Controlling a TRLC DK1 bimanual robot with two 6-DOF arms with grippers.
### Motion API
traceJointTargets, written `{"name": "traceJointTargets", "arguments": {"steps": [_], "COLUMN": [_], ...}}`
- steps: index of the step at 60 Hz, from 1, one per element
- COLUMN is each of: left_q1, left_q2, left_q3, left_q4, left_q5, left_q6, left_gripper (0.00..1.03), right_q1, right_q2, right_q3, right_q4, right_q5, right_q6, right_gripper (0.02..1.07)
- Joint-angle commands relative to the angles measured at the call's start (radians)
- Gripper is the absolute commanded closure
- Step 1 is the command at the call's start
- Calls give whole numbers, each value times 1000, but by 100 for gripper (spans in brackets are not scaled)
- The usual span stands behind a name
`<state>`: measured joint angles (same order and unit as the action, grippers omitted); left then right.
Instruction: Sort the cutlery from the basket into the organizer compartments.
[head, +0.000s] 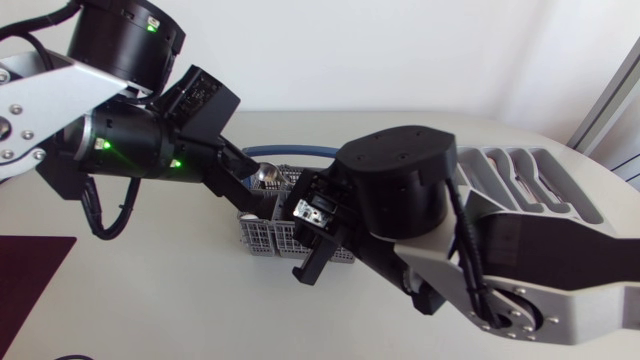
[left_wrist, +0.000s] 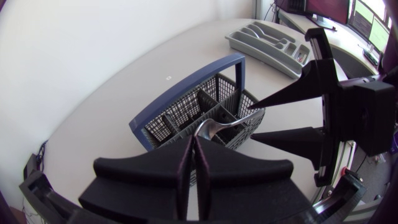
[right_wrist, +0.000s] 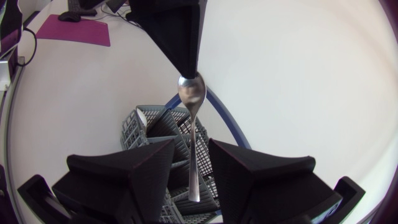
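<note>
Right hand: fingers apart, straddling the handle of a spoon. A sliver of gap shows on each side and I see no contact. The handle's end sits deeper between the fingers, toward the wrist.

Under the spoon and just ahead of the fingertips is the grey cutlery basket with its blue handle, standing on the white counter. The spoon hangs in the air above the compartments and appears clear of the rim.

Beyond the right fingertips is the left hand, fingers pressed together on the tip of the spoon's bowl. That is the only grip carrying the spoon. It reads as a hand-to-hand transfer with the receiving side not yet closed.

Farthest off is the grey organizer, well apart from both hands, past the basket from the left hand.

Risks:
- The pinch is on a smooth, curved bowl tip with little purchase. Any nudge could swing or slip the spoon.
- If the right hand closes off-centre, one finger meets the handle first and levers it against the left pinch. The spoon twists or pops free.
- If the left hand releases before the right has clamped, the spoon drops into the basket or bounces onto the counter.
- The two hands are tip to tip, so a small overshoot means a finger collision.
- A skewed grasp would make the later slot placement awkward.
</note>
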<state>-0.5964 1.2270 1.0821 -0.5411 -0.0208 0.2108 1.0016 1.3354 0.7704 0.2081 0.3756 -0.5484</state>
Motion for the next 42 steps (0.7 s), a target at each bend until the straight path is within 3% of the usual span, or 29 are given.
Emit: {"name": "traceJointTargets", "arguments": {"steps": [1,18,42], "left_q1": [4,23,26], "left_q2": [31,57,58], "left_q3": [36,58,53], "left_q4": [-10,-22,-23], "left_q5": [15,59,64], "left_q6": [-40,-44,-39], "left_gripper": [100,100,100], "right_q1": [11,8,-3], "right_q2": [50,148,185], "right_q3": [38,92,115], "right_q4": [27,53,60], "right_q5": [22,40,51], "right_q6": [-30,-67,-87], "right_gripper": [63,66,85]}}
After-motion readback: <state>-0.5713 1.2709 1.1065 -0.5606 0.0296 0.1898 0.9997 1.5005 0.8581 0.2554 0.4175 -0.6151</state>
